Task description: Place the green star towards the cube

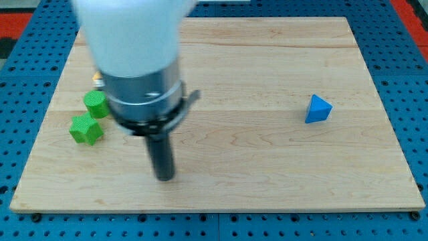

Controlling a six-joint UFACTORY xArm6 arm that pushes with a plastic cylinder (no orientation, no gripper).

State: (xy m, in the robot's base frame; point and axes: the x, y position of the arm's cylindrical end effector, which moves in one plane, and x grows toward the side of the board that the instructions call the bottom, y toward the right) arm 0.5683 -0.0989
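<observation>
Tip (164, 178) beside bright green star (86, 129), green cylinder (96, 104).

surface (267, 80): pale wooden board, grain running left to right
pegboard (401, 40): blue, holed, showing around the surface on all sides
light: even, soft glare near the surface's top

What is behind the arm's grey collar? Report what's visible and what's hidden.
A sliver of something yellowish peeks out above the green block; its shape is covered. My tip rests on bare board.
</observation>
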